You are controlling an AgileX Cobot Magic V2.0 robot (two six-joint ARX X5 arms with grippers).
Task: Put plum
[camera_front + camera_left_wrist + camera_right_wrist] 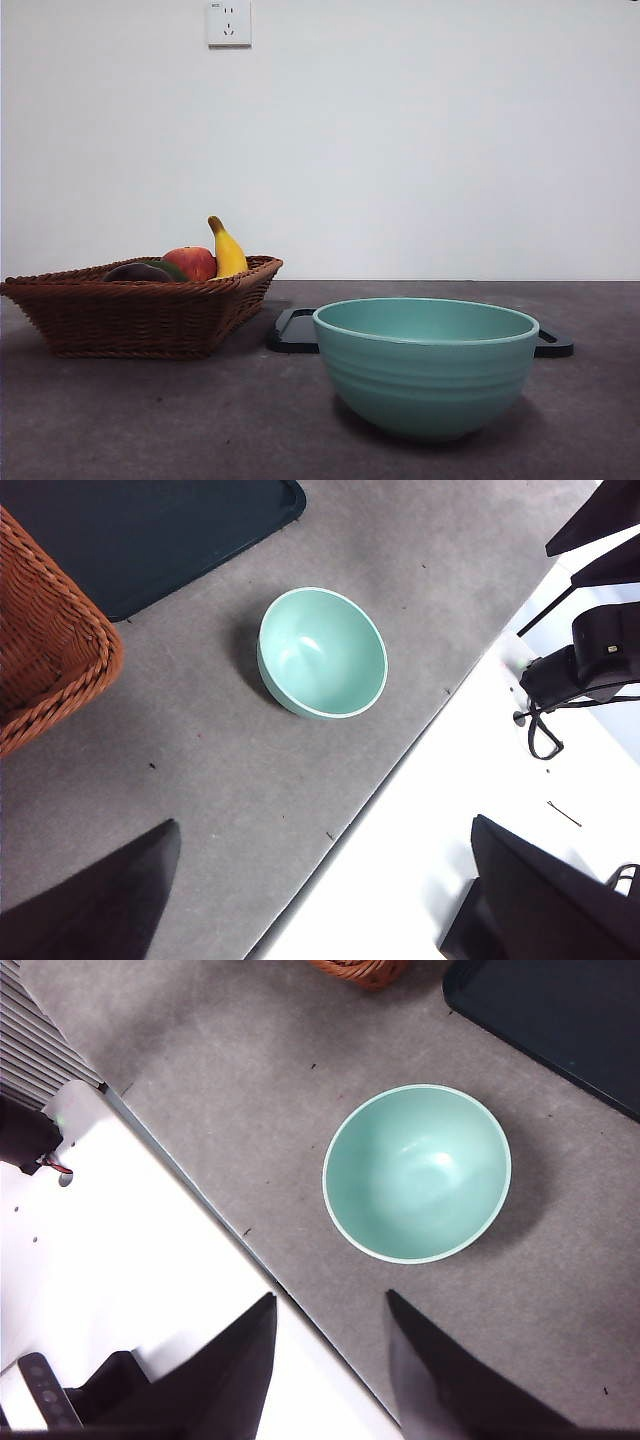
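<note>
The grey tabletop (150,420) carries a wicker basket (140,310), a teal bowl (427,365), then the plum (135,272) inside the basket, well away from both jaws. Left gripper (320,900) and right gripper (330,1360) hang above, jaws spread, holding nothing.

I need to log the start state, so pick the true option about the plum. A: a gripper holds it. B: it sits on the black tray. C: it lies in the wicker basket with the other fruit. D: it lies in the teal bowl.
C: the plum lies in the basket beside the apple and banana; the bowl is empty in both wrist views.
</note>
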